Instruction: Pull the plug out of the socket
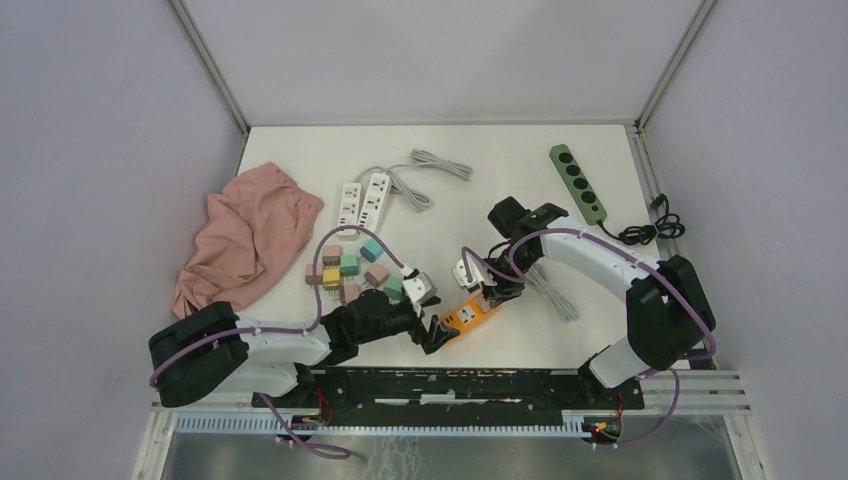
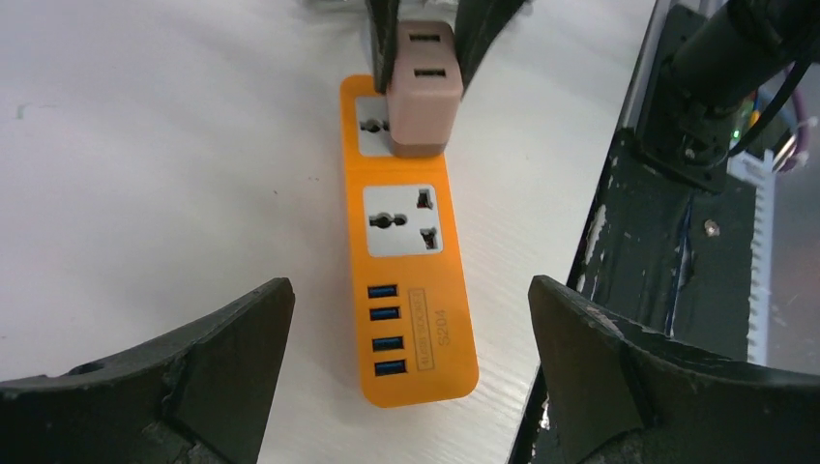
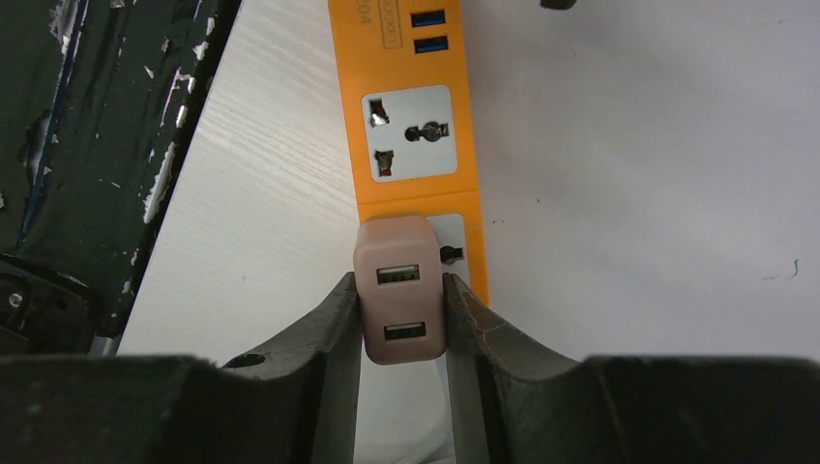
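An orange socket strip (image 1: 468, 315) (image 2: 411, 251) (image 3: 406, 116) lies flat near the table's front edge. A pink plug (image 2: 423, 92) (image 3: 398, 290) with two USB ports stands in the strip's far outlet. My right gripper (image 1: 490, 290) (image 3: 401, 280) is shut on the plug, one finger pressed on each side. My left gripper (image 1: 432, 325) (image 2: 408, 283) is open at the strip's near end with the blue USB ports. Its fingertips (image 2: 271, 309) stand wide on either side, apart from the strip.
Several pastel plug adapters (image 1: 350, 268) lie left of the strip, with a pink cloth (image 1: 245, 235) beyond. Two white power strips (image 1: 362, 200) and a green one (image 1: 578, 182) lie farther back. A grey cable (image 1: 552, 290) runs beside the right arm. The black front rail (image 2: 667, 251) borders the strip.
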### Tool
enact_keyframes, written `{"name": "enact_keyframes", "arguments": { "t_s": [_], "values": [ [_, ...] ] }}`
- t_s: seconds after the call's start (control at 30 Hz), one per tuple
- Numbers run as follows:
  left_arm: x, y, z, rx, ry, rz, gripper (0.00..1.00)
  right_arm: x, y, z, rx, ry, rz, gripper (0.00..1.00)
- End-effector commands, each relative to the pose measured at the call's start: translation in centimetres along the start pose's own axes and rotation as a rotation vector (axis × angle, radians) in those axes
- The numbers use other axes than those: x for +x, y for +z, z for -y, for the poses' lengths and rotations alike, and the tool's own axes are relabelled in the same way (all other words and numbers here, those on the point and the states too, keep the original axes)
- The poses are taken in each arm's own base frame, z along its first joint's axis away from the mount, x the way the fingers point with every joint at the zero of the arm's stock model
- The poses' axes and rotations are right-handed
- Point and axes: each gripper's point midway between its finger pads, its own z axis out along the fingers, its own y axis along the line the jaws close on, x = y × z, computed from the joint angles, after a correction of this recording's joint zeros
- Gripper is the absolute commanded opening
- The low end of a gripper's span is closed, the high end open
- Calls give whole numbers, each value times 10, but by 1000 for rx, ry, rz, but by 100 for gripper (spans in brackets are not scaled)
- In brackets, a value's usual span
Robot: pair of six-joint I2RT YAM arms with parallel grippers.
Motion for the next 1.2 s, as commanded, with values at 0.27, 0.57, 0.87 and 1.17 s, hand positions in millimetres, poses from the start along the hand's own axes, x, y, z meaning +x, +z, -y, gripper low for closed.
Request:
{"name": "enact_keyframes", "arguments": {
  "t_s": [0.27, 0.57, 0.87, 1.17],
  "values": [
    [5, 41, -2, -45, 193, -32, 88, -17, -7, 2, -6, 25, 77, 0],
    [27, 59, -4, -57, 112, -101, 76, -17, -6, 5, 14, 43, 75, 0],
    [38, 63, -9, -75, 107, -139, 16, -16, -5, 7, 23, 52, 75, 0],
    [47, 62, -6, -49, 122, -172, 3, -38, -2, -1, -7, 48, 207, 0]
  ]
}}
